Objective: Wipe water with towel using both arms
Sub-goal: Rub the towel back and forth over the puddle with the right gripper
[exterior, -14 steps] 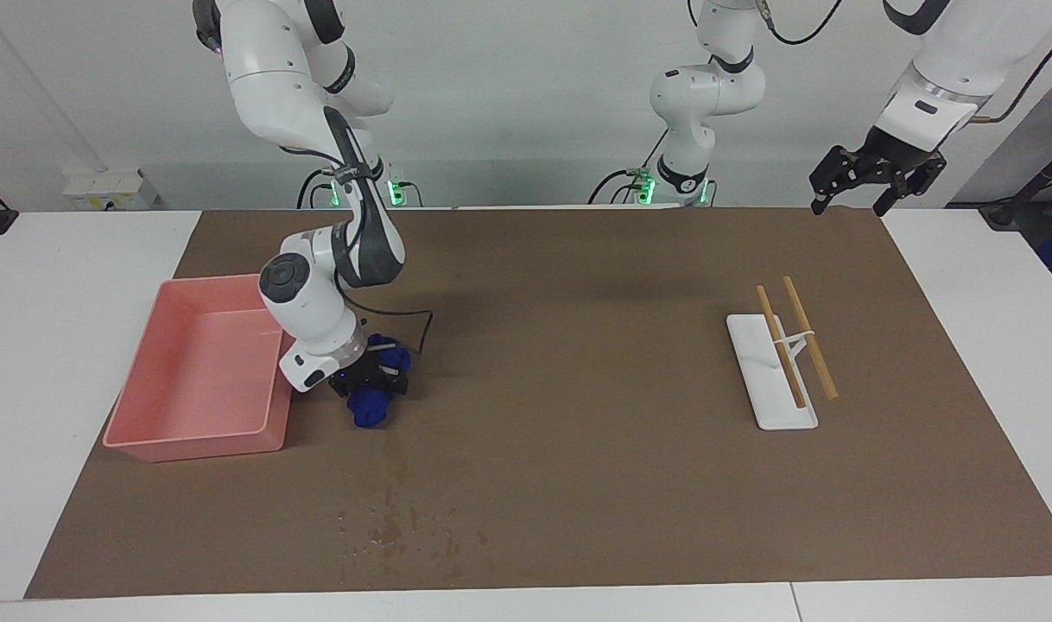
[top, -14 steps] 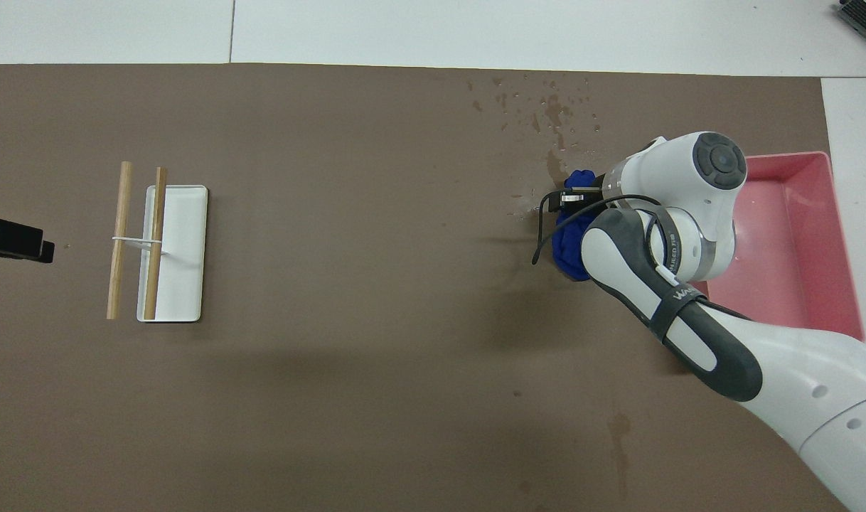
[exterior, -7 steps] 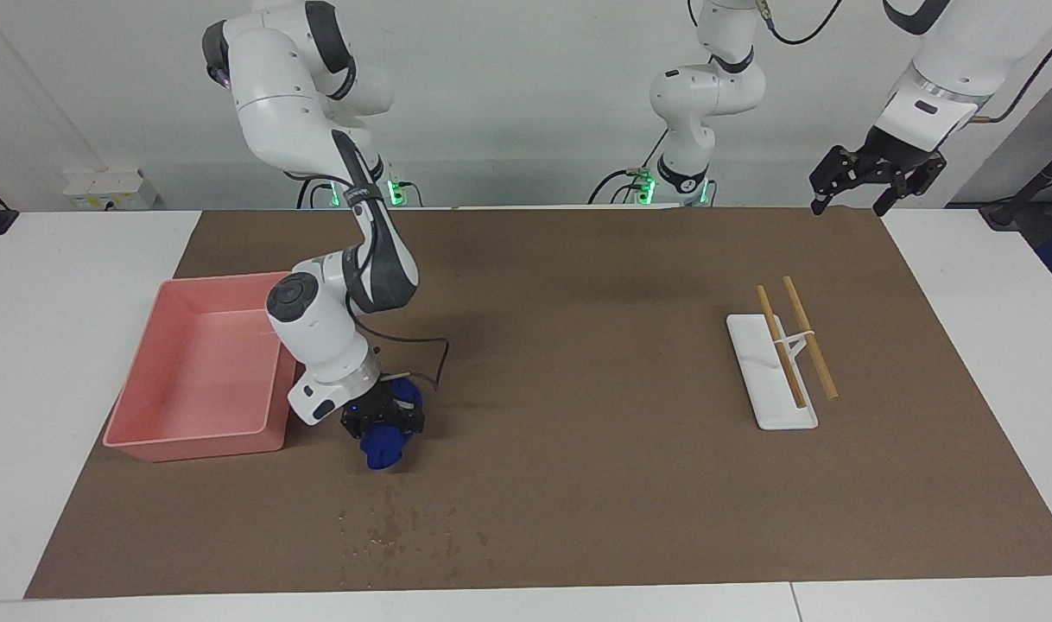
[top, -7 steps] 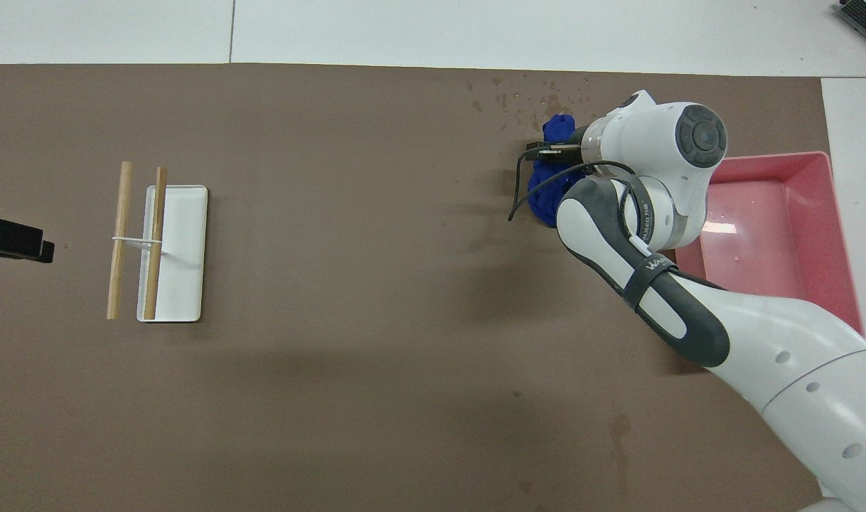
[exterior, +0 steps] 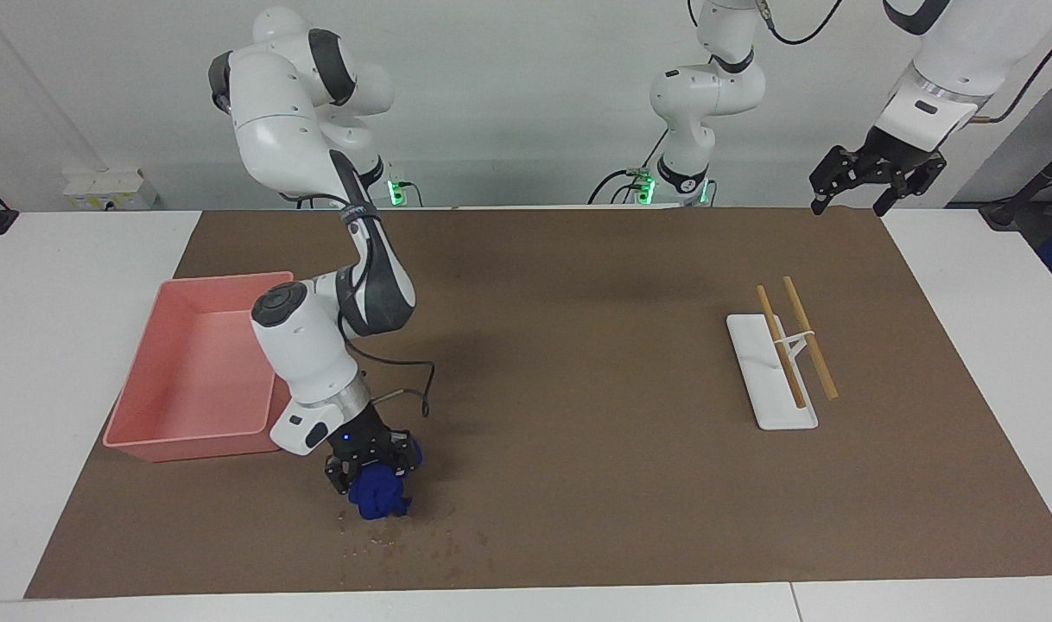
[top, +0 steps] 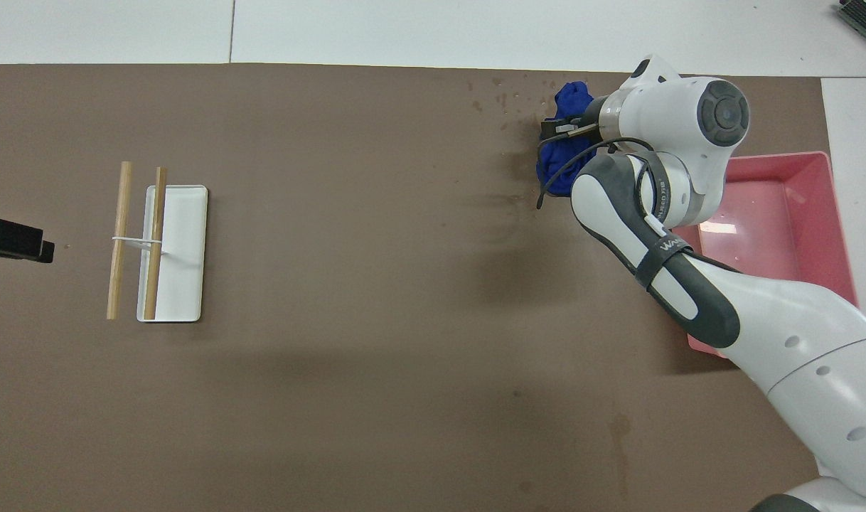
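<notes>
Towel (exterior: 379, 497) sits bunched and deep blue in the facing view, clamped in the right gripper (exterior: 369, 471), whose fingers are closed on the cloth. The wad is held a little above the brown mat (exterior: 578, 484), farther from the robots than the pink tray (exterior: 189, 436) and just beside that tray's corner. The water (exterior: 431, 540) shows as small dark blotches and specks on the mat, near the towel's edge and spreading farther from the robots than it. The right arm (exterior: 306, 345) bends down over the tray's edge to reach there. The left gripper (exterior: 876, 181) hangs in the air over the mat's corner at the left arm's end of the table, fingers spread apart and holding nothing; that arm waits. A white holder (exterior: 763, 389) lies on the mat toward the left arm's end, with two wooden sticks (exterior: 794, 337) laid across it.

In the overhead view the towel (top: 564, 135) hangs partly under the right gripper (top: 572, 128), near the mat's edge farthest from the robots, with the water (top: 508, 99) as faint specks beside it. The tray (top: 788, 227) is nearer to the robots than the towel. Only a dark tip of the left gripper (top: 13, 240) shows at the frame's edge. The holder (top: 180, 249) and sticks (top: 120, 242) sit near it.
</notes>
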Controlling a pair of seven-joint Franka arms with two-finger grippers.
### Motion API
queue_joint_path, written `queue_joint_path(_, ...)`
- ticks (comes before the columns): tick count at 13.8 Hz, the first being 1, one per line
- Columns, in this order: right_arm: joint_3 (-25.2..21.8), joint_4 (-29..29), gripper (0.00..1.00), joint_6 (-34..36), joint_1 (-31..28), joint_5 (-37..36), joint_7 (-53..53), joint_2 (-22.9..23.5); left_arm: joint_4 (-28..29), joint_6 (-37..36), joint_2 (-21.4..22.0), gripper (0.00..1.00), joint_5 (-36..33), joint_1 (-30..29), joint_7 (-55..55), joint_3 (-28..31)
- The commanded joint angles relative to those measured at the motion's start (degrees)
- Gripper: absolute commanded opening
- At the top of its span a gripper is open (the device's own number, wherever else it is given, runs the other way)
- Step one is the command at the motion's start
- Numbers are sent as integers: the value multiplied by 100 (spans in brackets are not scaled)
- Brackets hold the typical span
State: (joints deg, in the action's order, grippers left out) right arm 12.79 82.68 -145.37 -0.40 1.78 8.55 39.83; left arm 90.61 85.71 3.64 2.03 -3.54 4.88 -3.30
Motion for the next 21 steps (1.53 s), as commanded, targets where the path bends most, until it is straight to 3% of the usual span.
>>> queue_joint_path(1,56,-253,0,-141,39,-292,121,183,185,42,154,100,17,-67,30,-48)
queue_joint_path(6,57,72,0,-519,118,-205,-343,218,185,42,154,100,25,-67,30,-48)
queue_joint_path(10,57,809,0,-905,127,-284,-354,174,185,42,154,100,17,-67,30,-48)
queue_joint_path(17,57,1425,0,-748,-56,-275,-345,-63,185,42,154,100,17,-67,30,-48)
queue_joint_path(21,83,1768,0,-107,-329,-178,-424,-274,185,42,154,100,17,-67,30,-48)
